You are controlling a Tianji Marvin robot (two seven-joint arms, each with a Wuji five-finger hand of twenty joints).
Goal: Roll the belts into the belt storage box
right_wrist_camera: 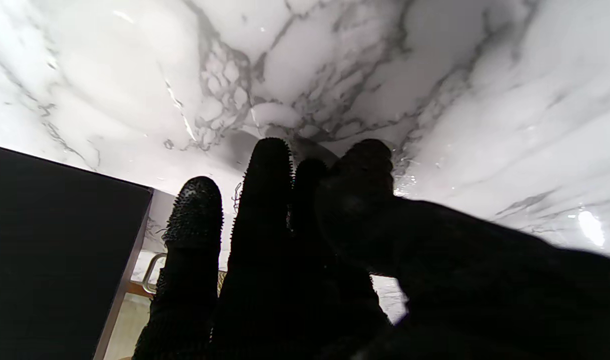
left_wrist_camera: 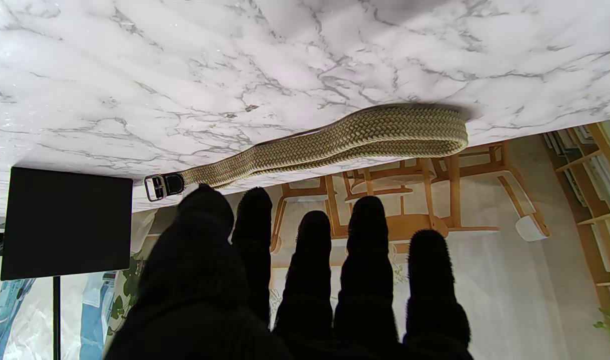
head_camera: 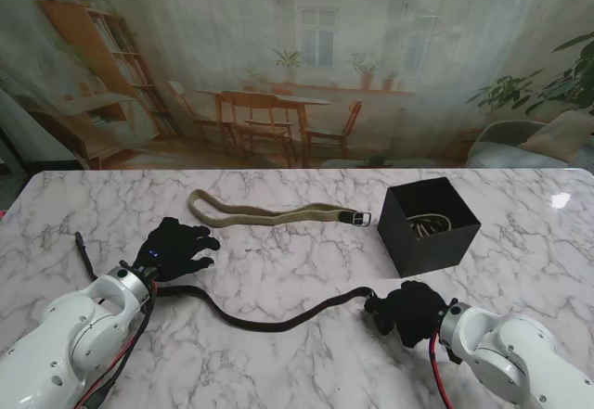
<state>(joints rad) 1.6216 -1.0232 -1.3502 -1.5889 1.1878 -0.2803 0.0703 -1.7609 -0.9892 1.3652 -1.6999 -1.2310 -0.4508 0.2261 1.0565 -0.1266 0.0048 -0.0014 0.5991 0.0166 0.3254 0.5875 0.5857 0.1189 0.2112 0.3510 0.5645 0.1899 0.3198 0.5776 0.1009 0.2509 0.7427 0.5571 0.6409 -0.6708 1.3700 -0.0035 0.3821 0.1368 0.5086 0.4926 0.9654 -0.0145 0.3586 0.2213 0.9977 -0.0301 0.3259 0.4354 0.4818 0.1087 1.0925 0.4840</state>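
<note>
- Taking the belt storage box (head_camera: 429, 226) as our landmark, our left hand (head_camera: 176, 247) hovers well to its left, fingers (left_wrist_camera: 367, 235) spread and holding nothing; the left wrist view shows them fanned out with gaps between.
- The dark belt (head_camera: 269, 316) runs from under that left wrist, curves toward us and rises again toward the box side, ending at our right hand (head_camera: 408, 312), which sits just nearer to us than the box.
- The tan woven belt (head_camera: 269, 212) stands on its edge just left of the box, farther from us than the dark one, its buckle (head_camera: 359, 217) close to the box wall but apart from it.
- Our right hand is curled around the dark belt's end; from the right wrist view the fingers bunch tightly, though the belt itself is hidden there, so the grasp is our judgement from the stand view.
- A coiled belt already appears to rest inside the box, so we judge one is done and two remain.
- To roll well, we judge the right hand should turn the end over tightly while the left hand presses the strap flat, keeping it taut and straight.
- A loose coil will likely spring open before it reaches the box.
</note>
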